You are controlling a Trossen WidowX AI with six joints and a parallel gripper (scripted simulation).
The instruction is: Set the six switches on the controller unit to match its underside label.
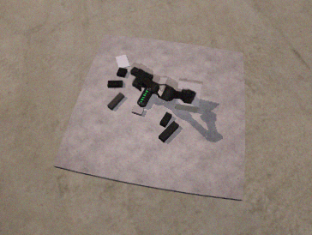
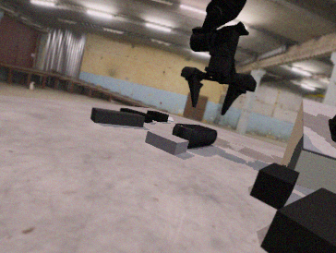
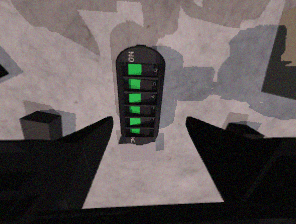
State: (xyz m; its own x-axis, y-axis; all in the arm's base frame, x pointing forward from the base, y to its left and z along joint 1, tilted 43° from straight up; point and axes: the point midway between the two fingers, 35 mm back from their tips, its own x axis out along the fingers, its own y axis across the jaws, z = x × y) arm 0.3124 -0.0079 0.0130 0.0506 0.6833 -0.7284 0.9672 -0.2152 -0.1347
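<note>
The dark grey controller unit (image 1: 144, 99) (image 2: 196, 136) (image 3: 140, 100) sits on its base on the bench, its switch side up. In the wrist view its six rockers form a column, each showing green at its left end, under the ON mark. Which ends are pressed down I cannot tell. The label on the underside is hidden. My gripper (image 2: 209, 110) (image 3: 150, 120) is open and empty, raised above the unit, with its fingertips showing to either side of the unit's lower part in the wrist view.
A light grey block (image 1: 138, 111) (image 2: 166, 142) lies close by the unit. Dark blocks (image 1: 115, 84) (image 1: 116, 101) (image 1: 165, 119) (image 1: 168, 131) lie on both sides. A white square (image 1: 122, 61) lies at the back left. A large pale box-like object (image 2: 316, 168) stands at the right in the exterior view.
</note>
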